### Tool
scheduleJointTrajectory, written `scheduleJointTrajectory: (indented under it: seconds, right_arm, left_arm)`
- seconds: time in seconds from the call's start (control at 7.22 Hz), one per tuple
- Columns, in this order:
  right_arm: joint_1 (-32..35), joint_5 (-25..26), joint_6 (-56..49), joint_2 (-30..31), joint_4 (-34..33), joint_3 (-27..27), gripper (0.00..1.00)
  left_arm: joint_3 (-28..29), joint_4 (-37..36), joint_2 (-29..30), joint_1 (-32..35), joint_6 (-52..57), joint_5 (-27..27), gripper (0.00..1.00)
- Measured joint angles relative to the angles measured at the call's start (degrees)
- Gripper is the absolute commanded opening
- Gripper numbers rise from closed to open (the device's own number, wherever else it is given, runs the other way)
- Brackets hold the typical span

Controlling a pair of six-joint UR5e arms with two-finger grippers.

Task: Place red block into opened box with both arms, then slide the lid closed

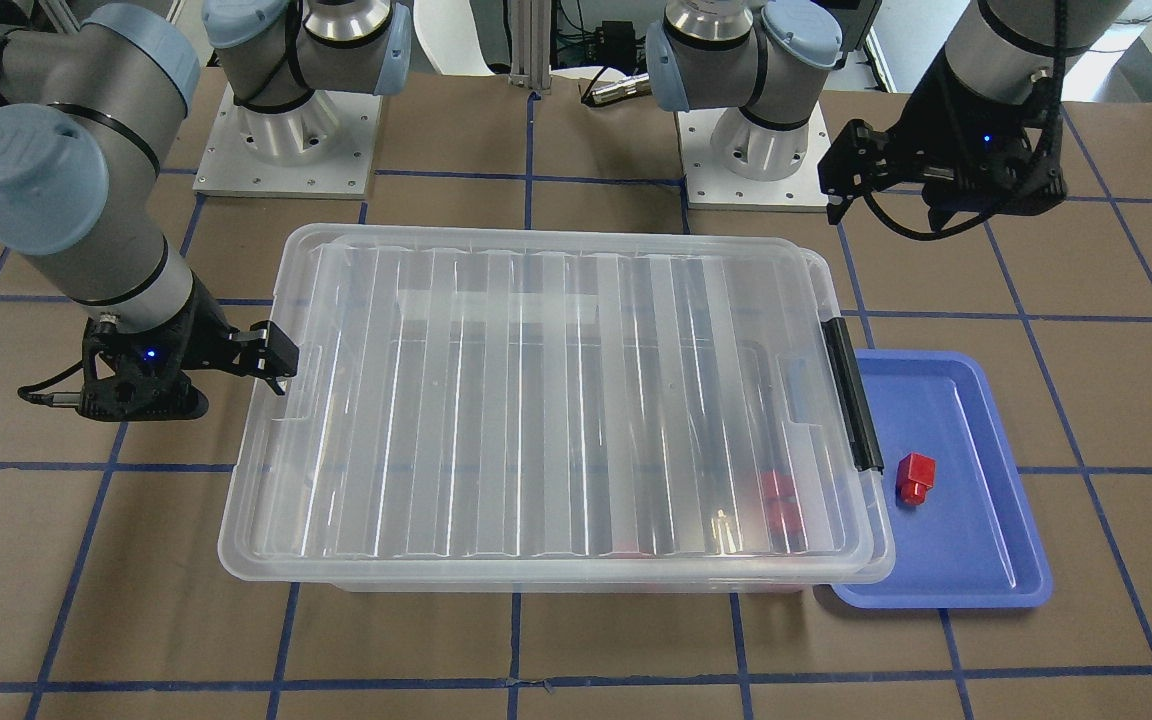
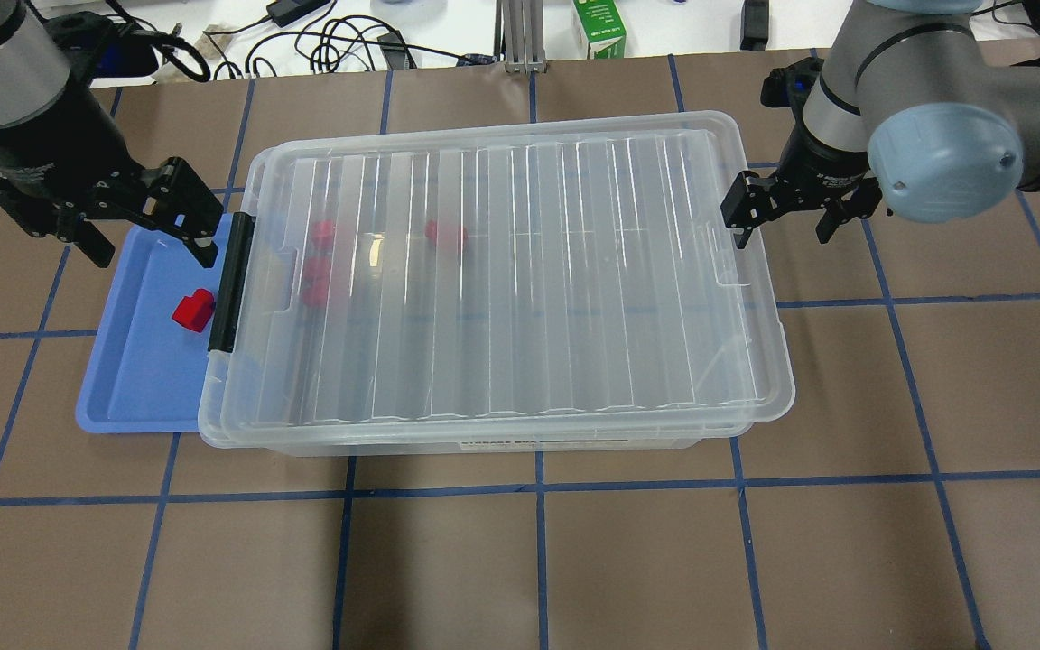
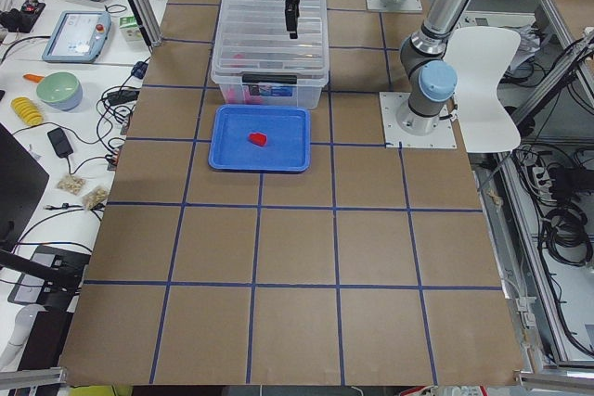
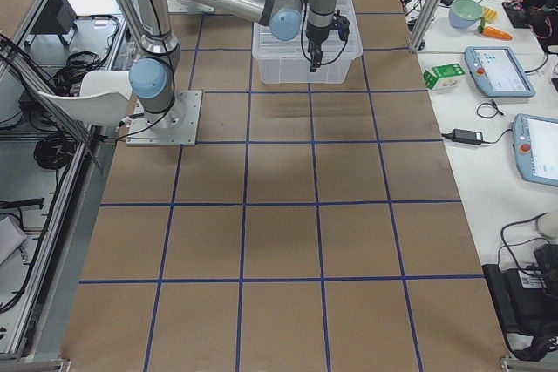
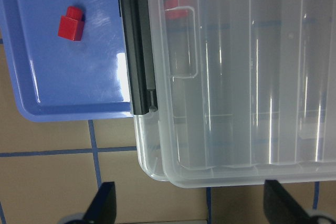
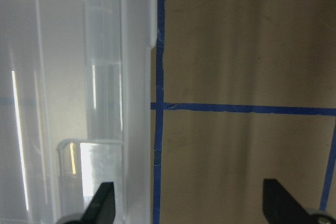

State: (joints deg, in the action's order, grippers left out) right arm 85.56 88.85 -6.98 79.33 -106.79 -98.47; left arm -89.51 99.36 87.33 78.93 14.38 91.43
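Though the lid point(image 2: 520, 271) lies flat over nearly the whole box point(image 2: 484, 444), it sits a touch askew. In the overhead view a sliver of the box's rim peeks out at the lower left corner, below the black bar point(image 2: 229, 282) on the left short end. Through the ribbed plastic I can make out three red pieces point(image 2: 315, 282) inside, all in the left half of that view and blurred by the cover.

The red block point(image 2: 193, 310) lies outside the box, on the blue tray point(image 2: 132, 379) at the left of the overhead frame. It rests on the tray's floor near the black bar but apart from it. In the left wrist view it shows at the upper left, its narrow stub pointing toward the top of the frame. The tray's right edge runs under the box's overhanging rim.

The left gripper point(image 2: 155, 255) hangs at the upper left of the overhead frame, above the box's near left corner, its fingers spread wide with nothing between them. The right gripper point(image 2: 782, 236) is at the upper right, by the box's other short end, also spread wide and empty. In its wrist view one finger shows over the lid's edge near the small recess, the other over the brown table point(image 2: 538, 560) with its blue tape lines. Whether that finger touches the plastic, I can't tell.
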Motion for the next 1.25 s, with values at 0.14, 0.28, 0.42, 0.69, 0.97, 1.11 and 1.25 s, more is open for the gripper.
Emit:
scheduleJointTrajectory:
  seconds: [0.14,0.28,0.42,0.69,0.97,1.11,1.25]
  right_arm:
    - [0.0,0.0,-0.2,-0.2,-0.4,0.1,1.0]
    - [-0.1,0.1,-0.4,-0.2,-0.9,0.1,1.0]
    - [-0.3,0.1,-0.5,-0.3,-1.7,0.0,1.0]
    - [-0.8,0.4,-0.8,-0.8,-3.1,0.0,1.0]
    - [-2.8,0.4,-1.3,-1.2,-3.2,0.2,1.0]
    - [-3.8,0.4,-2.1,-1.2,-3.2,0.4,1.0]
    - [-4.8,0.5,-3.3,-1.3,-3.1,0.5,1.0]
  left_arm:
    - [-0.2,-1.4,1.1,-3.9,5.0,0.0,1.0]
    - [-0.4,-4.0,2.5,-7.8,9.0,0.0,1.0]
    - [-0.8,-6.4,3.9,-10.1,11.1,0.3,1.0]
    - [-3.1,-12.6,7.0,-11.6,12.5,1.6,1.0]
    - [-7.2,-21.6,10.3,-11.8,16.4,2.1,1.0]
    - [-8.4,-24.7,12.0,-12.1,20.1,2.2,1.0]
    - [-8.9,-26.6,14.0,-12.9,22.8,2.2,1.0]
